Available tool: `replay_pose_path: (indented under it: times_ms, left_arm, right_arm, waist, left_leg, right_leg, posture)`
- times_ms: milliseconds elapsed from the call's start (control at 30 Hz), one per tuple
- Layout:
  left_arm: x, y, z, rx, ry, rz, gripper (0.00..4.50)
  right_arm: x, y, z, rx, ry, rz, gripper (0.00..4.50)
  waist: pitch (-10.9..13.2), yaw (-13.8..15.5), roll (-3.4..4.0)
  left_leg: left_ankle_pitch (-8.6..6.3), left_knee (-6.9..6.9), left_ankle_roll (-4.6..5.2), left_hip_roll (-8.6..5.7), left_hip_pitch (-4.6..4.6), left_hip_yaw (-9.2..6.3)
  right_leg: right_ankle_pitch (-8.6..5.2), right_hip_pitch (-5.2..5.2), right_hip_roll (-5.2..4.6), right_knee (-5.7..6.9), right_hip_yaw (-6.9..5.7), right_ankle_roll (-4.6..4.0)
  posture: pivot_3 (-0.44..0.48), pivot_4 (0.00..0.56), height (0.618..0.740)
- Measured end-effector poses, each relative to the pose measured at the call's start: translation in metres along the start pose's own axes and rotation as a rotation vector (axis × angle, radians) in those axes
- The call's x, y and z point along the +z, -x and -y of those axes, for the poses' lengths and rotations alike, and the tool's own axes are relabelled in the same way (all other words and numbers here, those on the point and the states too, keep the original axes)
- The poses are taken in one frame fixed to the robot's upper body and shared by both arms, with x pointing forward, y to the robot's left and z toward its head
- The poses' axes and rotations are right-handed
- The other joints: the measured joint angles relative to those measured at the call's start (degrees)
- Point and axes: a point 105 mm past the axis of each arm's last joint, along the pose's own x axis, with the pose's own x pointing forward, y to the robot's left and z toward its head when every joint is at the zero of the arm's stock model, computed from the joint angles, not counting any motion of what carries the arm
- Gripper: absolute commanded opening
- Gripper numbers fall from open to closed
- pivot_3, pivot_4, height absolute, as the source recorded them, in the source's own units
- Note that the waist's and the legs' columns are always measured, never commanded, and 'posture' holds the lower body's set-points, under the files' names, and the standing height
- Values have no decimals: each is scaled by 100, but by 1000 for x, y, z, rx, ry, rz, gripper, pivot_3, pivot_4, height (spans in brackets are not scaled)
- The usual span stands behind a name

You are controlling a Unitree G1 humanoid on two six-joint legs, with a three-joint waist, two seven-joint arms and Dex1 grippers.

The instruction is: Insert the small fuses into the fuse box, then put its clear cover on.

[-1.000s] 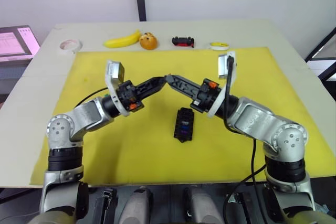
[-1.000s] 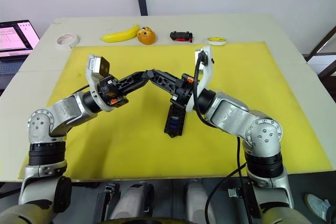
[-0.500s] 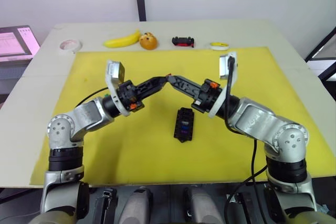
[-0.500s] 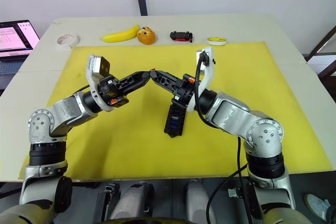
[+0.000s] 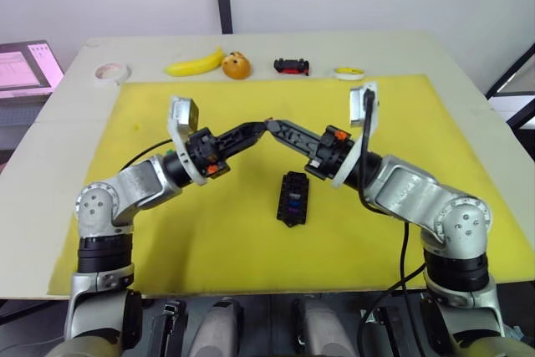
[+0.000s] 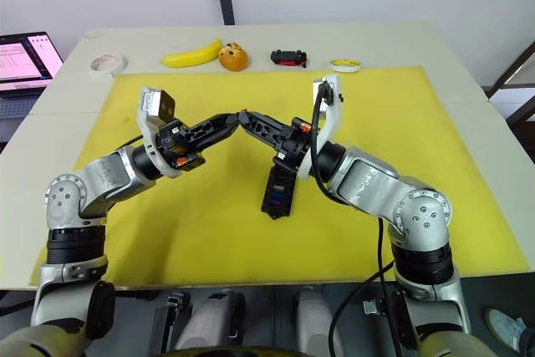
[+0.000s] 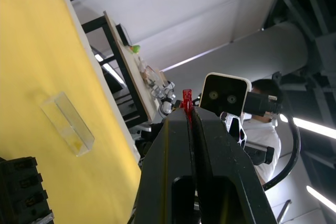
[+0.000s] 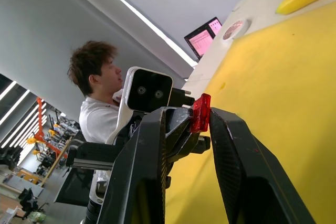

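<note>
Little moved since a second ago: grippers still tip to tip above the mat (image 5: pixel 209 232). Left gripper (image 7: pixel 188 113) pinched shut on a red fuse (image 7: pixel 186 99), mostly hidden between the fingers. Right gripper (image 8: pixel 201 115) parted around that fuse. Box (image 5: pixel 292 197) near centre, slots partly filled. Cover (image 7: pixel 67 123) lying flat on the mat. No readable writing.

Head eyes looked down over the table (image 5: pixel 468 64); each wrist camera faced the other close, sharing the red fuse (image 8: pixel 200 113).
</note>
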Motion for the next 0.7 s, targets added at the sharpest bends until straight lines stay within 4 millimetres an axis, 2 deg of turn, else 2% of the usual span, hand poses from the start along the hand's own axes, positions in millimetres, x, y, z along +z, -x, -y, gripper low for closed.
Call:
replay_pose_path:
  times_ms: [67, 133, 200, 700]
  left_arm:
    - [0, 0, 0, 0, 0, 0, 0]
    - [0, 0, 0, -1, 0, 0, 0]
    - [0, 0, 2, -9, -6, -1, 0]
    - [-1, 1, 3, 2, -16, -11, 0]
  right_arm:
    - [0, 0, 0, -1, 0, 1, 1267]
    - [1, 0, 0, -2, -2, 2, 776]
    - [1, 1, 3, -14, -5, 6, 28]
    - [1, 2, 1, -4, -26, -2, 28]
  waist:
    - [0, 0, 0]
    - [0, -1, 0]
    - [0, 0, 0]
    - [0, -2, 0]
  left_leg:
    - [0, 0, 0, 0, 0, 0]
    - [0, 0, 0, 0, 0, 0]
    - [0, 0, 0, 0, 0, 0]
    - [0, 0, 0, 0, 0, 0]
  right_leg:
    - [0, 0, 0, 0, 0, 0]
    - [0, 0, 0, 0, 0, 0]
    - [0, 0, 0, 0, 0, 0]
    - [0, 0, 0, 0, 0, 0]
  posture:
    - [0, 150, 740]
    - [0, 150, 740]
    - [0, 150, 740]
    - [0, 150, 740]
